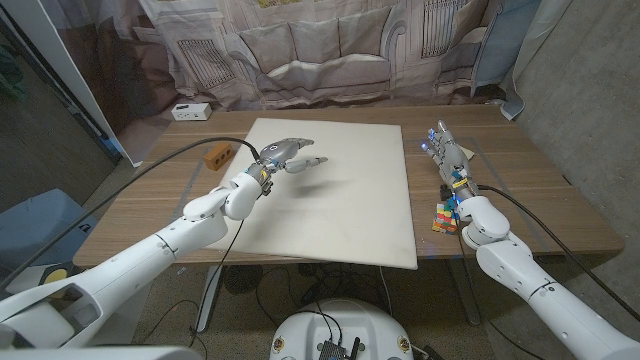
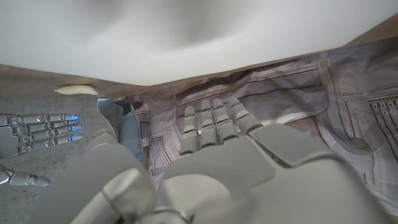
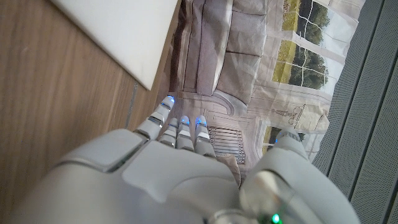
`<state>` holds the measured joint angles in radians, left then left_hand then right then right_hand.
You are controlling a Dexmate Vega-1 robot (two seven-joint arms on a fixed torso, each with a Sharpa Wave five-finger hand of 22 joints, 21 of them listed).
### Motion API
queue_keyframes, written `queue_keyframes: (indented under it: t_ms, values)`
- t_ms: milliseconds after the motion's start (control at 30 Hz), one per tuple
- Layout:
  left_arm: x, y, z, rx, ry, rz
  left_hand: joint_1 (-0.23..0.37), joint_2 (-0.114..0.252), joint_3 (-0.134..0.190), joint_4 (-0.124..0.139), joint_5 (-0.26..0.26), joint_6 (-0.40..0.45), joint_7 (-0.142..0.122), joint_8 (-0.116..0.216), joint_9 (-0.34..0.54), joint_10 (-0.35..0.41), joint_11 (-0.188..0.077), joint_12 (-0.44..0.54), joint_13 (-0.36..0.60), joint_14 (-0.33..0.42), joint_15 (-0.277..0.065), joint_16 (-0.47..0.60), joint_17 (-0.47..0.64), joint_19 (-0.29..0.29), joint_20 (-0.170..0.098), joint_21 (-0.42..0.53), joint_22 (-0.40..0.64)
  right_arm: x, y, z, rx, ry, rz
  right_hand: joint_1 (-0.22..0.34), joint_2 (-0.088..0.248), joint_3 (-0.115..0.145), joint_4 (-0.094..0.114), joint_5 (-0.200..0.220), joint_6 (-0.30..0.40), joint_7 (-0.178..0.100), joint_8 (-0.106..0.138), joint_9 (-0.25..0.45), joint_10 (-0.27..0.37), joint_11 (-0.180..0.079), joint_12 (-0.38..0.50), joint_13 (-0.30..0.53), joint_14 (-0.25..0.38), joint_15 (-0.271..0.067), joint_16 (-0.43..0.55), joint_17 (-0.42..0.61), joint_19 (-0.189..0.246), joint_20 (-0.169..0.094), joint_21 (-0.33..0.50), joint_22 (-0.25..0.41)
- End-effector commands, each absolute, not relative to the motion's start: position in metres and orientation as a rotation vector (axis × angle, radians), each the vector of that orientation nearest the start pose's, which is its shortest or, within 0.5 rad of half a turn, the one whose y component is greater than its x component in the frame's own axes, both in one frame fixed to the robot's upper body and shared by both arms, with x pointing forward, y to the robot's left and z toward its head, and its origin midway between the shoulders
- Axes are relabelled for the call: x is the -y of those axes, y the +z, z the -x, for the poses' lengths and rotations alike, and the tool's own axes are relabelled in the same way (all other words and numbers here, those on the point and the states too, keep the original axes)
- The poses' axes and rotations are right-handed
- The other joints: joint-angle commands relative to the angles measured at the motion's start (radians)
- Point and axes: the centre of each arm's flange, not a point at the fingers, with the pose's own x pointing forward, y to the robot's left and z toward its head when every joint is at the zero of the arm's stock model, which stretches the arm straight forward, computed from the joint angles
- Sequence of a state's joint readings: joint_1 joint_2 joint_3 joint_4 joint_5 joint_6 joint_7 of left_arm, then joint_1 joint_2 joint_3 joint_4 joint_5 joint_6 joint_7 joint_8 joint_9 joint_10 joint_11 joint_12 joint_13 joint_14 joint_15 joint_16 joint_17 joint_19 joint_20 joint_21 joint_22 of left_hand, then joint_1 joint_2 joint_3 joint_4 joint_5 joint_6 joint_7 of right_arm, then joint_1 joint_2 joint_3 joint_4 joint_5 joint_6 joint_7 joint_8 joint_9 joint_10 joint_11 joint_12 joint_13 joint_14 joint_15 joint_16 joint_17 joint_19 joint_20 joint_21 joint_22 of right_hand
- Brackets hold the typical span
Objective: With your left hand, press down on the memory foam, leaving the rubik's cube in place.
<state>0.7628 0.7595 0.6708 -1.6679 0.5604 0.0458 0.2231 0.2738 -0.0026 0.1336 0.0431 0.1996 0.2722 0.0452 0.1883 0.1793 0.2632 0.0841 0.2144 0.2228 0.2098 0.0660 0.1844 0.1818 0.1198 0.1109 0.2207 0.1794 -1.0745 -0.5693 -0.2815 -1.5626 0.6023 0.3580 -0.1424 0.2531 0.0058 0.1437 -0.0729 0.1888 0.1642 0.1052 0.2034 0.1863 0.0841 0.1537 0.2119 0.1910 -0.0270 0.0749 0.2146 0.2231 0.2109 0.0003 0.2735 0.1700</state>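
Foam (image 1: pixel 335 195), the big white slab, covers the middle of the desk (image 1: pixel 160 205), reaching almost from the far edge to the near edge, so you have plenty of surface to push on. The cube (image 1: pixel 444 216) sits off the foam, on bare wood just beside its right edge toward the near right corner, well below your right wrist; that keeps it out of the pressing path. Your left hand (image 1: pixel 285 154) is over the foam's far left part, palm down, fingers (image 2: pixel 214 118) extended and close together, holding nothing. A shadow lies on the foam beside it, so it looks to be hovering or barely touching; I cannot tell if the foam is dented yet. The forearm comes in low from the near left corner, wrist roughly level. Your right hand (image 1: pixel 444 150) stands by the right edge, fingers straight, side by side, empty. Keep it there, clear of the cube. A small brown block (image 1: pixel 217 156) lies left of the foam.
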Motion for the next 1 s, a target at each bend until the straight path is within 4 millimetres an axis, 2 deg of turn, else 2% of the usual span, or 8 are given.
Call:
queue_keyframes:
  t_ms: [33,167,467,533,900,1000]
  values:
    - [-0.188,-0.009,-0.612,0.771,-0.022,-1.41,-0.013,0.005,-0.009,0.002,0.0,-0.029,-0.001,-0.007,0.003,-0.026,0.004,-0.01,-0.002,-0.028,0.011,-0.006,0.001,-0.019,0.008,-0.012,0.001,0.305,-0.049,-0.588,0.68,0.099,-0.06,-0.001,0.009,0.004,-0.008,0.003,0.004,0.002,-0.003,0.002,0.005,0.0,-0.003,0.003,0.008,0.005,0.002,-0.001,0.005,0.001,-0.004,0.002]
    - [-0.186,-0.009,-0.613,0.736,-0.049,-1.434,-0.019,0.007,-0.014,0.003,0.001,-0.072,0.004,-0.014,0.004,-0.07,0.008,-0.021,-0.005,-0.067,0.019,-0.01,0.001,-0.046,0.019,-0.024,0.002,0.305,-0.049,-0.588,0.677,0.1,-0.059,0.0,0.01,0.004,-0.008,0.003,0.004,0.0,-0.004,0.002,0.005,-0.001,-0.003,0.003,0.008,0.005,0.002,-0.001,0.005,0.002,-0.005,0.002]
    - [-0.177,-0.009,-0.616,0.652,-0.099,-1.515,-0.029,0.008,-0.02,0.006,0.002,-0.126,0.007,-0.018,0.004,-0.11,0.014,-0.025,-0.007,-0.102,0.027,-0.01,0.002,-0.074,0.023,-0.032,0.002,0.305,-0.05,-0.588,0.676,0.101,-0.063,0.0,0.01,0.003,-0.009,0.003,0.004,0.0,-0.004,0.002,0.006,-0.002,-0.003,0.003,0.009,0.005,0.002,-0.001,0.006,0.003,-0.008,0.002]
    - [-0.175,-0.008,-0.616,0.635,-0.102,-1.533,-0.032,0.008,-0.022,0.007,0.003,-0.143,0.006,-0.019,0.004,-0.119,0.014,-0.025,-0.008,-0.116,0.027,-0.011,0.002,-0.085,0.029,-0.034,0.002,0.305,-0.051,-0.587,0.676,0.1,-0.063,0.0,0.01,0.003,-0.009,0.003,0.004,0.0,-0.004,0.002,0.006,-0.002,-0.003,0.003,0.009,0.006,0.002,-0.001,0.007,0.004,-0.008,0.002]
    - [-0.17,-0.01,-0.621,0.597,-0.127,-1.582,-0.042,0.009,-0.029,0.011,0.004,-0.19,0.0,-0.018,0.003,-0.168,0.014,-0.03,-0.009,-0.157,0.029,-0.012,0.003,-0.106,0.022,-0.034,0.002,0.307,-0.052,-0.586,0.674,0.097,-0.061,0.0,0.011,0.003,-0.01,0.003,0.004,0.0,-0.005,0.002,0.007,-0.002,-0.004,0.003,0.01,0.006,0.001,-0.001,0.008,0.005,-0.011,0.002]
    - [-0.167,-0.011,-0.622,0.577,-0.148,-1.61,-0.047,0.009,-0.033,0.012,0.005,-0.229,-0.005,-0.02,0.003,-0.2,0.012,-0.031,-0.01,-0.187,0.029,-0.013,0.003,-0.128,0.032,-0.037,0.003,0.307,-0.052,-0.586,0.673,0.097,-0.064,0.0,0.012,0.003,-0.01,0.003,0.005,-0.001,-0.005,0.002,0.008,-0.002,-0.004,0.003,0.01,0.006,0.001,-0.001,0.008,0.005,-0.011,0.002]
